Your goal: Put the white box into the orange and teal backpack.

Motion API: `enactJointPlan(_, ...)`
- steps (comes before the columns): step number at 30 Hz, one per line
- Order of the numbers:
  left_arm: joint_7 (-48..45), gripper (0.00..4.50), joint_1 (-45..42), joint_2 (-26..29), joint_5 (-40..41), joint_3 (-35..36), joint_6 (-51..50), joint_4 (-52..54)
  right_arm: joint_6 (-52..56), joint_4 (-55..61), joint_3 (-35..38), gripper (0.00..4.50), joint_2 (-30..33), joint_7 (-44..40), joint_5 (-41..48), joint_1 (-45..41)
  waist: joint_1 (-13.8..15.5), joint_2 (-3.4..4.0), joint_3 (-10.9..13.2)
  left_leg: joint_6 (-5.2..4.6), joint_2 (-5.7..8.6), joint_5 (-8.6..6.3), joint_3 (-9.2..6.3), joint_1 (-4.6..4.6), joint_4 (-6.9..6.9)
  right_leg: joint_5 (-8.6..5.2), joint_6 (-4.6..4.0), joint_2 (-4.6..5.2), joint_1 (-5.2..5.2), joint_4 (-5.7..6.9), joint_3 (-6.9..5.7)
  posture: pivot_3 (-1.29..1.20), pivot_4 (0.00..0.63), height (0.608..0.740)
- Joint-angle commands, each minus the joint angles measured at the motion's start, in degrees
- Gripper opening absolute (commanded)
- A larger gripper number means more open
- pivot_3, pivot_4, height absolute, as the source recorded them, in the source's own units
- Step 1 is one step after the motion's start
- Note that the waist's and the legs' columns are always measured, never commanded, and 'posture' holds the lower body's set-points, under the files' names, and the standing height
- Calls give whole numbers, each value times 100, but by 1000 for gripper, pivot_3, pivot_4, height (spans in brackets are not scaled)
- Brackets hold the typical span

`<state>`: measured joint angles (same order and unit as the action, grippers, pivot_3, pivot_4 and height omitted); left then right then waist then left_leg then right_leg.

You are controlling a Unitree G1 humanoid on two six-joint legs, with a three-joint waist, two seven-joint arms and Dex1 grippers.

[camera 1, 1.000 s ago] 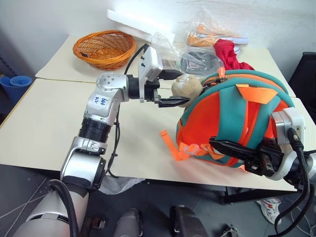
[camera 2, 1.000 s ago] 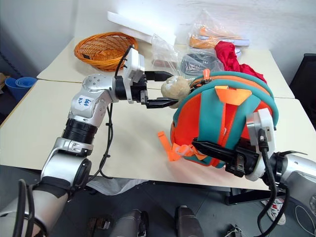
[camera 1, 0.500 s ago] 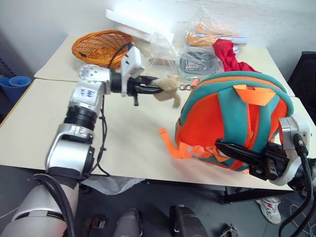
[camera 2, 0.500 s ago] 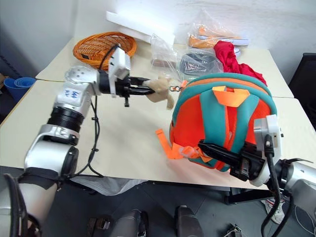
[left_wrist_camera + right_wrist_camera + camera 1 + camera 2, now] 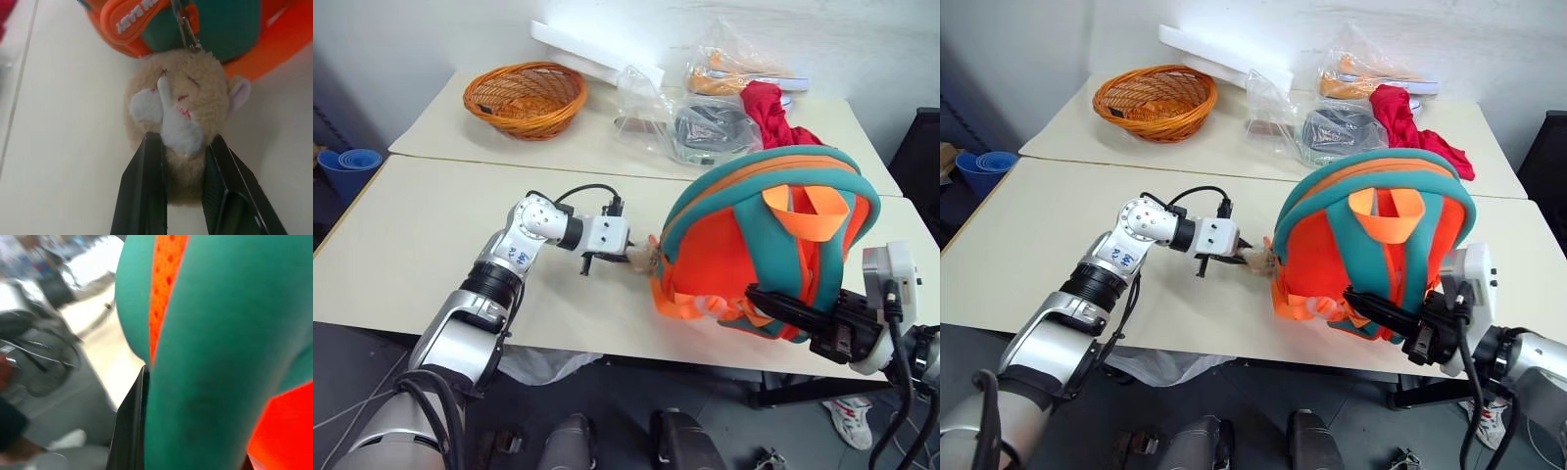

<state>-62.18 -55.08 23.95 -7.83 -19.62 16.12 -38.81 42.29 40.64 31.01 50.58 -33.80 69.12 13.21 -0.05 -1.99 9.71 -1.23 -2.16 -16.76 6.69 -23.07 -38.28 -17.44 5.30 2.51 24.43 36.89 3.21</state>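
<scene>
The small orange backpack with teal trim (image 5: 764,240) stood upright near the front edge of the pale table (image 5: 411,235), its strap side toward the robot. The left claw (image 5: 183,171) was closed on the tan plush animal (image 5: 183,122), which hung by a small metal clip (image 5: 185,29) from the backpack's side; both black fingers (image 5: 146,186) pressed into the lower half of the plush. The right claw (image 5: 793,311) was shut on the teal strap (image 5: 205,357) at the backpack's lower front, holding the bag up. The flat white box lay at the back of the table; the orange wicker basket (image 5: 524,96), the clear plastic bags (image 5: 690,117) and the red cloth (image 5: 773,108) lay at the far side, well apart from the backpack.

The step in hand appeared to be taking hold of the plush while steadying the backpack. To do this well, the plush should be drawn gently, since the clip is a weak link. The strap grip should stay firm to prevent tipping.
</scene>
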Motion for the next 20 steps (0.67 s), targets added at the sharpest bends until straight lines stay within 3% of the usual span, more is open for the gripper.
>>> enactJointPlan(1,-333,1184,300,145,570,418,-1081,390,-123,-96,248,692,5,-84,-317,117,-6,0,0,0,0,0,0,0,1,0,0,-1,1,1,-1,0,150,740)
enactJointPlan(4,-891,2173,557,430,1296,850,-2215,969,-70,-283,771,1734,131,-561,-512,510,-29,0,0,2,-10,1,0,-2,2,-1,-1,-9,6,4,-2,0,150,740)
enactJointPlan(11,-1617,4197,417,1458,3331,2282,-5487,1703,378,-1388,3212,3909,603,-2666,-805,2014,-16,1,2,3,-4,1,0,-3,0,-2,-2,-16,5,6,-8,0,150,740)
enactJointPlan(13,-1692,4500,395,1812,3573,2514,-5865,1819,473,-1844,3799,4470,727,-3209,-903,2311,-26,1,2,3,-5,1,-6,0,5,-2,-2,-18,1,-3,-15,0,150,740)
enactJointPlan(17,-1949,4500,533,2507,3878,2905,-6075,2024,520,-2854,4565,4470,1004,-3639,-1198,2342,-41,0,2,4,0,-1,5,17,10,-3,-2,-7,-7,-3,-32,0,150,740)
enactJointPlan(20,-1438,4500,939,2387,3650,2943,-5589,2339,223,-3050,4135,4470,816,-3066,-1408,1693,-38,0,2,11,-3,-5,2,54,23,-8,-11,-2,-40,-14,-37,0,150,740)
